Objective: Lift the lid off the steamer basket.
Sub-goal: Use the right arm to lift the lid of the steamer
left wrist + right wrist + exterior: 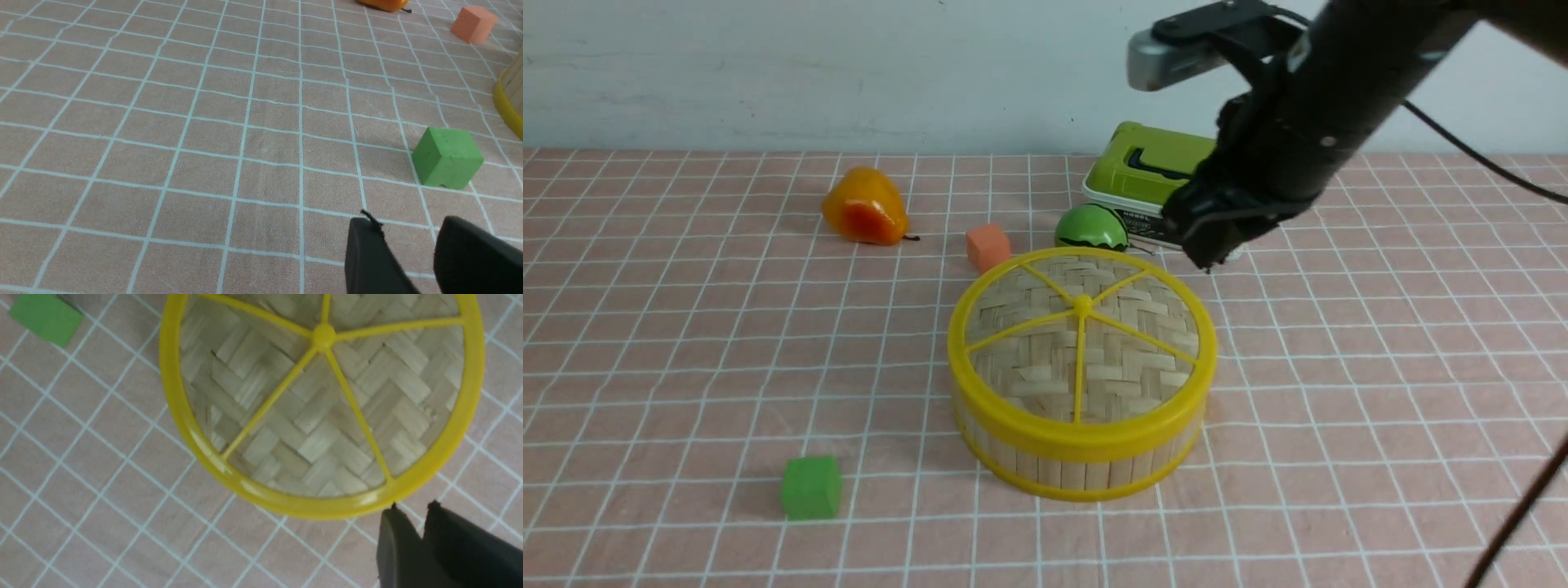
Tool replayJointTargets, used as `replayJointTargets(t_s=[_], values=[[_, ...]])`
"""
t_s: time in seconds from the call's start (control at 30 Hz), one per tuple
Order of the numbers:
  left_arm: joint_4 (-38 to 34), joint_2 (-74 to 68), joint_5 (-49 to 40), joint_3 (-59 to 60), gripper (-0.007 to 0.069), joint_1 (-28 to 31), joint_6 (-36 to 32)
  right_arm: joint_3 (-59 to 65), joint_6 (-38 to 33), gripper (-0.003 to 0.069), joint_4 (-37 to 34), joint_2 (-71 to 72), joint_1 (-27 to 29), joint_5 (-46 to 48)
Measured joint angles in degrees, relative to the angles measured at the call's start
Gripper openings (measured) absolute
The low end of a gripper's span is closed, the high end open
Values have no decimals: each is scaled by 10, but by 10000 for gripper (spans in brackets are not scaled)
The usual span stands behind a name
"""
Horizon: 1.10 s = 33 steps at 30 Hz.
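The steamer basket (1078,469) stands mid-table, and its bamboo wall and yellow ring also show in the left wrist view (506,102). The lid (1111,359) lies flat on top of it, woven bamboo with yellow rim, spokes and a centre knob (322,335). My right gripper (1210,255) moves high above and beyond the lid's right rim. Its jaws stand slightly open (412,508), with only cloth between the tips, just outside the lid (310,416). My left gripper (404,228) is open and empty, low over the cloth near the green cube; it is out of the front view.
A green cube (810,487) lies front-left of the basket. An orange cube (988,247) and a green striped ball (1091,229) sit right behind it. A white box with a green lid (1156,167) is behind the right gripper. An orange pepper (864,208) lies far left.
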<state>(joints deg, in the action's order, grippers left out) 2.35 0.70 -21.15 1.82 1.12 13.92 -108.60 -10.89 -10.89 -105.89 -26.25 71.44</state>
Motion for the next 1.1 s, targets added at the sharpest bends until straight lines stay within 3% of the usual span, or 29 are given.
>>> replayJointTargets(t_s=[0.27, 0.37, 0.5, 0.77, 1.1], values=[[0, 0, 0, 0, 240, 0, 0, -112, 35, 279, 35, -110, -41, 0], [0, 0, 0, 0, 240, 0, 0, -131, 43, 383, 35, -149, -46, 0], [0, 0, 0, 0, 240, 0, 0, -133, 44, 421, 35, -174, -46, -11], [0, 0, 0, 0, 240, 0, 0, -133, 44, 388, 34, -200, -46, -57], [0, 0, 0, 0, 240, 0, 0, -135, 59, 205, 36, -218, -46, -68]])
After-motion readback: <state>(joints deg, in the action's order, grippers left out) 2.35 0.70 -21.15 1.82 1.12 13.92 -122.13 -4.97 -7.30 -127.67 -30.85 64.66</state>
